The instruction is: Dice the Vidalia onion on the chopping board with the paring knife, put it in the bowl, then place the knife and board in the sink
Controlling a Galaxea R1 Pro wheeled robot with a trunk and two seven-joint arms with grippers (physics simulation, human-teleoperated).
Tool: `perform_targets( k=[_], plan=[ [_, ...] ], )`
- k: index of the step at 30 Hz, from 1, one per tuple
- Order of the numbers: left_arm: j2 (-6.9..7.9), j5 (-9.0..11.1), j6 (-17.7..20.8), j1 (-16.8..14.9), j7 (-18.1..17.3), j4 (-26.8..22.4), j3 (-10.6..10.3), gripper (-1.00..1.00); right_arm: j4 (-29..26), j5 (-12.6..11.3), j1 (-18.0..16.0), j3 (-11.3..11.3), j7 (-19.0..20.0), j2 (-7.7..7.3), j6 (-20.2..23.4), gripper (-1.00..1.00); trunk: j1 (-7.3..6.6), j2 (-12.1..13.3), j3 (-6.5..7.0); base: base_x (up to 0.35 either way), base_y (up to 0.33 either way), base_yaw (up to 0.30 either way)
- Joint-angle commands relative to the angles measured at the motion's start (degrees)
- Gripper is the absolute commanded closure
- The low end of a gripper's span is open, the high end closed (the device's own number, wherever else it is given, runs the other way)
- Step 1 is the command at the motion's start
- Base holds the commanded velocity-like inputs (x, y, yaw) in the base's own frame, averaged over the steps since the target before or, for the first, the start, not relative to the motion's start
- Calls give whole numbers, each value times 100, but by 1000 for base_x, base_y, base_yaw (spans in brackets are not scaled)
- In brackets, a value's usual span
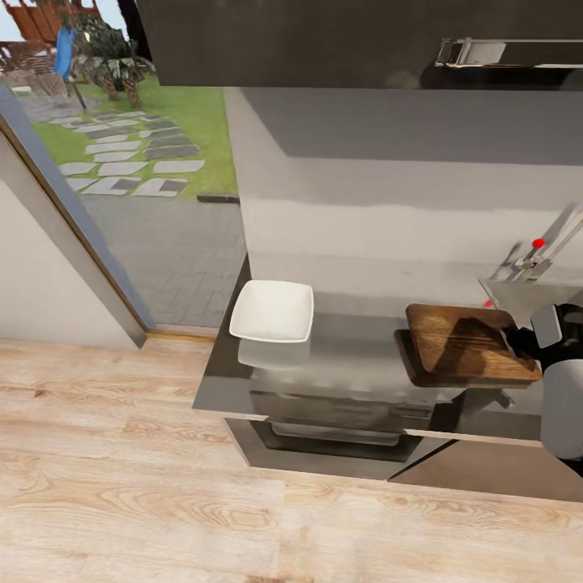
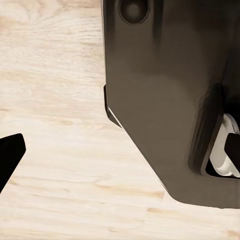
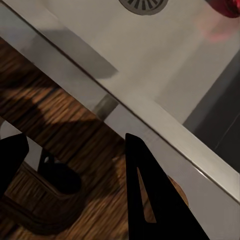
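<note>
The brown chopping board is raised off the grey countertop next to the sink. My right gripper holds the board by its sink-side end, with the handle strip between its fingers. The right wrist view has the gripper gripping the board, with the sink rim just beyond. Further on is the basin's drain, and the red Vidalia onion lies in the basin near it. The white bowl stands at the counter's left end. The paring knife is out of view. My left gripper is open over the floor.
The chrome faucet with its red knob rises behind the sink. A tiny red spot at the board's far corner is too small to identify. A dark wall cabinet hangs over the counter. My dark base is beside the left gripper.
</note>
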Motion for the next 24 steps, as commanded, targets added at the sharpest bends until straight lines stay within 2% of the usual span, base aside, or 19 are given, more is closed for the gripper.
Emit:
perform_targets(
  k=[1, 6, 16, 20, 24],
  plan=[
    [-6, 56, -17, -9, 10, 18, -50, -100, -5, -57, -4, -1, -49, -3, 9, 100, 3, -10, -9, 0, 0, 0],
    [-16, 54, -17, -9, 10, 18, -51, -100, 10, -40, -4, 0, -77, -3, 12, 100, 3, -10, -9, 0, 0, 0],
    [-18, 53, -17, -9, 10, 27, -53, -100, 71, -45, -4, 0, -401, -1, 13, 100, 3, -10, -9, 0, 0, 0],
    [-18, 50, -17, -9, 10, 27, -56, -100, 66, -61, -4, 3, -787, 2, 172, 100, 3, -10, -9, 0, 0, 0],
    [-12, 57, -17, -9, 10, 27, -53, -100, 70, -87, -4, 14, -998, 26, 322, 100, 3, -10, -9, 0, 0, 0]
  ],
)
